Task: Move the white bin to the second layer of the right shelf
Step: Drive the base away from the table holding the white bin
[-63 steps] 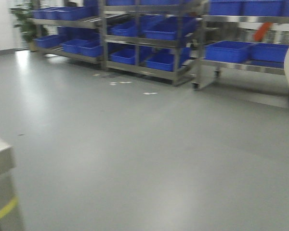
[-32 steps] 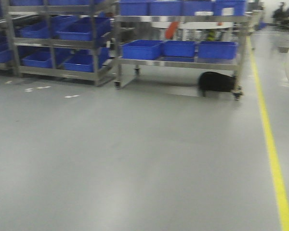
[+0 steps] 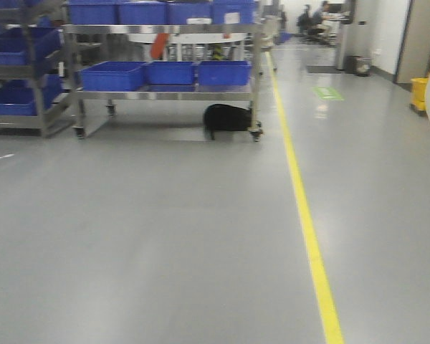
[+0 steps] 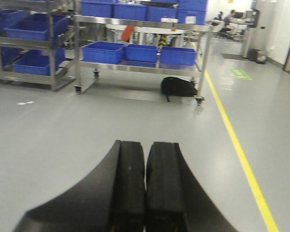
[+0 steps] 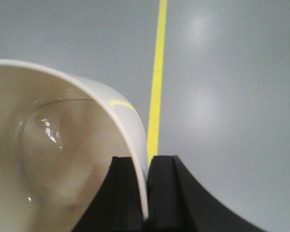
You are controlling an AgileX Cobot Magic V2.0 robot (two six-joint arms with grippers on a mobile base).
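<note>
The white bin (image 5: 63, 145) is off any counter and up in the air, carried by the right hand (image 5: 147, 193), whose two fingers are clenched on the bin's thin wall, one inside the tub and one outside, just below the rim. The bin's open mouth faces the wrist camera and its glossy inside is empty. Too little of the rim shows to tell which way its long axis runs. Below it are only grey floor (image 5: 232, 96) and a yellow line (image 5: 157, 72). In the front view the bin appears as a pale blurred edge at the far right. The left hand (image 4: 145, 183) has its fingers pressed together on nothing and plays no part in the carry. The relation that matters is bin to rack: the right shelf (image 3: 165, 94) stands ahead and to the left of the robot, well apart across open floor, while the bin hangs on the robot's right side. The base therefore probably has to close in and bring the right arm square to the front rail. Both visible levels carry blue crates (image 3: 170, 72), and a black bag (image 3: 228, 117) lies beneath near the caster. Which level counts as the second layer, and where a free gap lies, cannot be told from here.
</note>
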